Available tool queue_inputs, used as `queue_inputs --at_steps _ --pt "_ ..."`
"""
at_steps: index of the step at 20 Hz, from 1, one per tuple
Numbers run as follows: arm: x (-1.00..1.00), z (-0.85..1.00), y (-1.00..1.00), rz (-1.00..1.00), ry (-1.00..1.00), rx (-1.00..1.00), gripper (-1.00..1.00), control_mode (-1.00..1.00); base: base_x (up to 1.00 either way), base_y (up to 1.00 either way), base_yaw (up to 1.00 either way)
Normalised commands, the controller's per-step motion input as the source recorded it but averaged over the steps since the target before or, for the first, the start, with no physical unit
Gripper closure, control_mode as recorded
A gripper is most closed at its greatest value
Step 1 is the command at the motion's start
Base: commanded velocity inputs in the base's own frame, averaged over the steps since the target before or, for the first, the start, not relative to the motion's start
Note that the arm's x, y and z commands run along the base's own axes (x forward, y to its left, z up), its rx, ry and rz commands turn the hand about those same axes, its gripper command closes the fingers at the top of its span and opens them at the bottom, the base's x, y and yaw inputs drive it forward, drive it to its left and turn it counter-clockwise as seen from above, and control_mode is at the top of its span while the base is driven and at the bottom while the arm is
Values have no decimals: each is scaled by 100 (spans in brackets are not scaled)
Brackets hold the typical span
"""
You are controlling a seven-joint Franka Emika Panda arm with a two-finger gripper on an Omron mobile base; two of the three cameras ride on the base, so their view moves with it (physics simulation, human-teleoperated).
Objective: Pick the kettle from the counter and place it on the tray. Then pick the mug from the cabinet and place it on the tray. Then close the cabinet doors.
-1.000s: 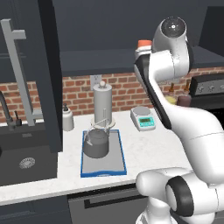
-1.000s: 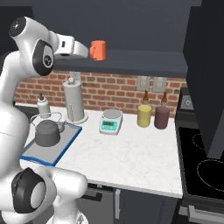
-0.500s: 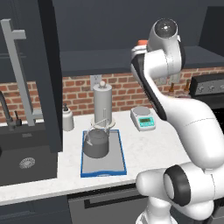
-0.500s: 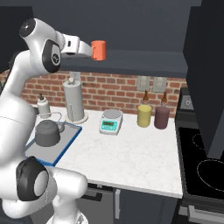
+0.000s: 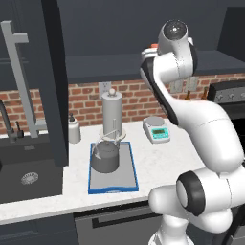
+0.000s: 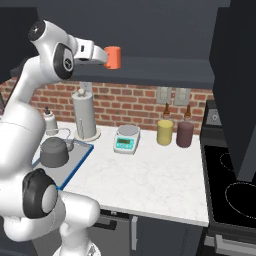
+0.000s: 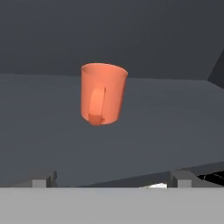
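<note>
**Kettle's parked, arm now lining up on the mug**

So compared with 1 second ago the arm has swung its upper joints round and pushed the hand further in toward the cabinet shelf point(image 7: 166, 118). Nothing on the desk point(image 6: 150, 175) has budged; only the arm moved. That tells me the 1st step is done and we're early in the 2nd, the approach to the mug.

The gripper point(image 7: 111, 178) is spread wide with nothing in it. In the hand view both fingertips sit at the bottom with the mug point(image 7: 103, 94) straight ahead between them, still clear of it, handle facing the camera. In the right base view the mug point(image 6: 113, 57) sits on the shelf edge just past the gripper point(image 6: 102, 55); I can't tell if there's any contact there, but the hand view says no.

Containers:
- the tray point(image 5: 128, 173) on the desk holds the kettle point(image 5: 105, 156), upright, wire handle up, with bare tray in front of it for the mug
- the cabinet is open, its door point(image 5: 52, 81) swung out on the left, and the mug is all I can see on the shelf

My guess is the handle facing the gripper could make the pinch awkward.
</note>
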Motion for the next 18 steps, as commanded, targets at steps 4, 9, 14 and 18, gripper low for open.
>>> queue_inputs --at_steps 4,9,14,18 --pt "31 -11 0 -2 0 0 -100 -100 0 0 0" --pt "26 -10 0 -2 0 0 -100 -100 0 0 0" --pt "22 -5 0 -2 0 0 -100 -100 0 0 0" --pt "26 -9 0 -3 0 -1 -100 -100 0 0 0"
